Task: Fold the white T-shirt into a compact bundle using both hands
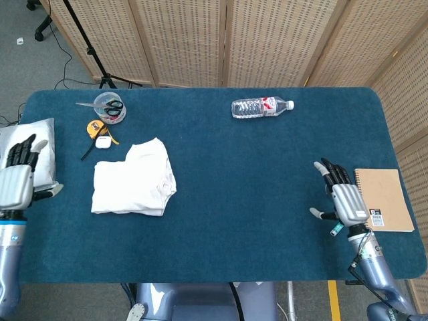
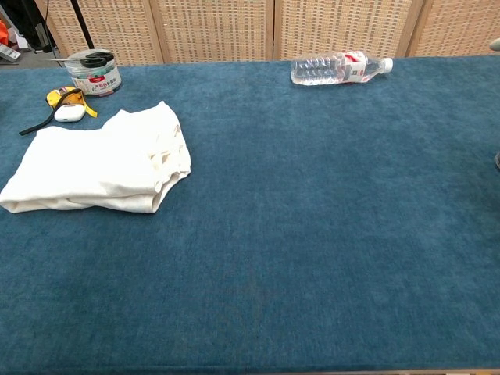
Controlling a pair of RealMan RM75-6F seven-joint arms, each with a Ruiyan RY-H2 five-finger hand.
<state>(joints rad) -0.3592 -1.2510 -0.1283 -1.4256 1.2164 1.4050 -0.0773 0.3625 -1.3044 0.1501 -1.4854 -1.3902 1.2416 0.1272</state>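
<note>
Head view shows the shirt [image 1: 134,180] lying folded on the bench [image 1: 234,167], left of centre (a bottle [image 1: 261,106] lies farther back). Left hand [image 1: 17,180] and right hand [image 1: 343,200] hover at opposite edges, fingers spread, holding nothing.

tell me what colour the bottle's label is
Red and white, on the clear water bottle lying on its side; it shows best in the chest view.

A dark blue carpet-like tabletop [image 1: 221,154] with rounded corners fills most of the view. Behind it stand folding screens [image 1: 267,40] of pale woven panels in light wooden frames. Grey floor [image 1: 27,60] shows at upper left, with a black tripod stand [image 1: 90,53] and trailing cable.
</note>
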